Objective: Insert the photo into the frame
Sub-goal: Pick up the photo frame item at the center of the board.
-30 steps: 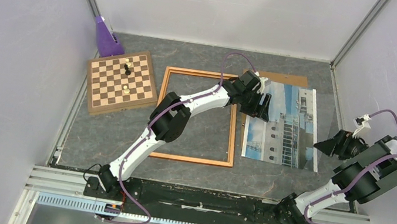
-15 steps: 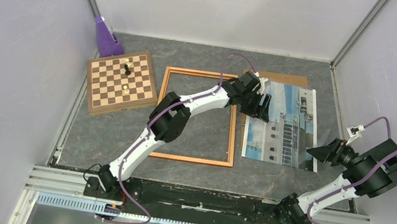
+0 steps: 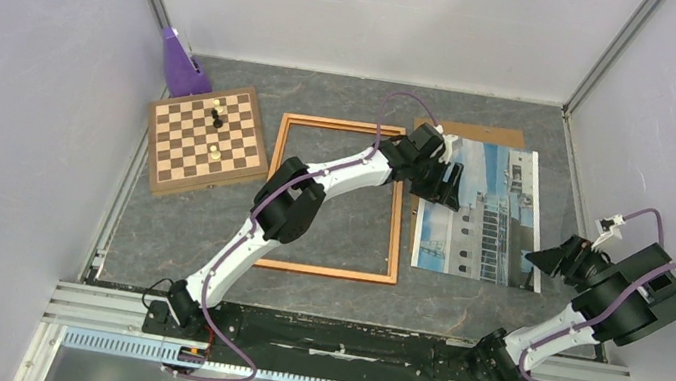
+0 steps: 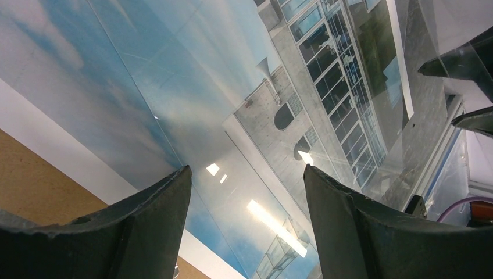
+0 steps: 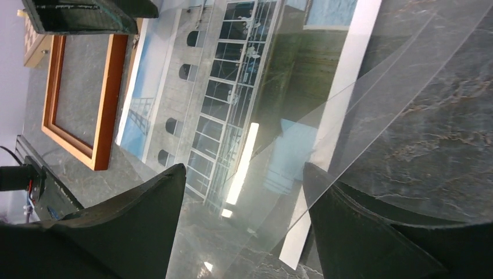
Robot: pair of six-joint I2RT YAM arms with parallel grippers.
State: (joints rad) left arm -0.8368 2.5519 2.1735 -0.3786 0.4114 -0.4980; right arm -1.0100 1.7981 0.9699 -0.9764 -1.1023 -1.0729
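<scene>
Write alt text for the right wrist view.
Between the right gripper's open fingers lies the photo of a pale building, flat on the dark table, partly under a skewed clear sheet. The empty orange-brown frame lies beside it at upper left.

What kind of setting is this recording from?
Probably a lab test cell: pale walls box in a grey table, the left arm and right arm bolt to a metal rail, and a chessboard sits as a prop.
</scene>
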